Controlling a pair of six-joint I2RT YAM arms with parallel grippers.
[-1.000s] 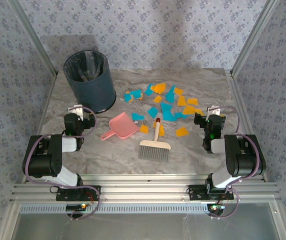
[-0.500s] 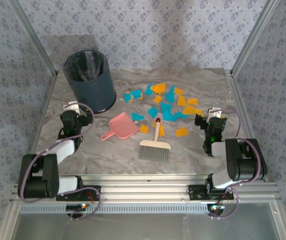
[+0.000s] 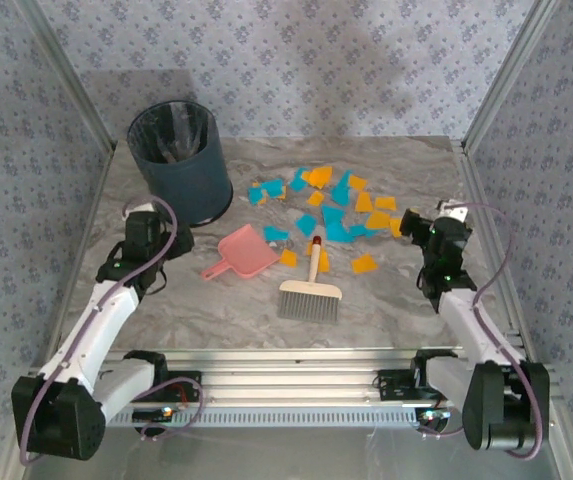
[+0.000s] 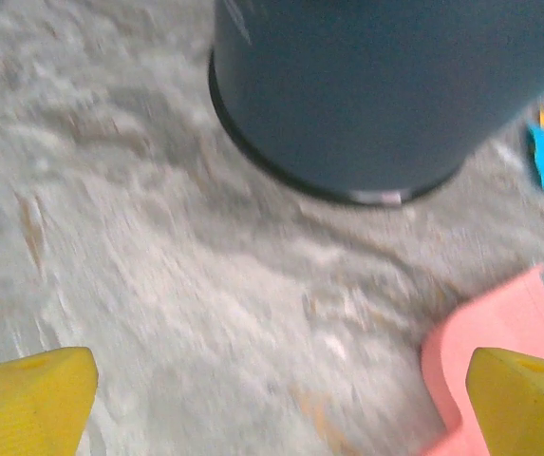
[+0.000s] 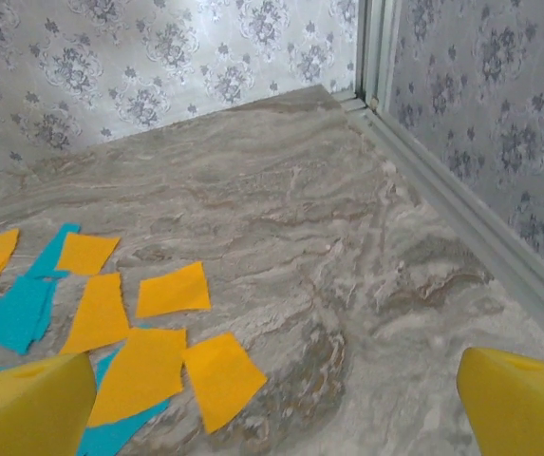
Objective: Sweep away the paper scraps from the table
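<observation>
Teal-blue and orange-yellow paper scraps (image 3: 338, 208) lie scattered over the back middle of the marble table (image 3: 226, 310). My left gripper (image 3: 158, 226) stands open with nothing between its yellow fingertips (image 4: 27, 399), just in front of the dark bin (image 4: 385, 85), and the pink dustpan (image 4: 499, 332) lies to its right. To the right of the scraps, my right gripper (image 3: 422, 228) is open over bare table (image 5: 347, 237). Its yellow fingertips (image 5: 523, 399) hold nothing. Several orange scraps (image 5: 148, 356) lie at the left of the right wrist view.
A dark bin (image 3: 179, 160) with a liner stands at the back left. The pink dustpan (image 3: 246, 252) and a hand brush (image 3: 311, 290) lie in the middle. Aluminium framing (image 5: 461, 209) and patterned walls bound the table at the right and back.
Both arms have unfolded from their tucked pose and raised their grippers. The left gripper has mainly risen and the right gripper has shifted toward the right edge. Both stayed open.
</observation>
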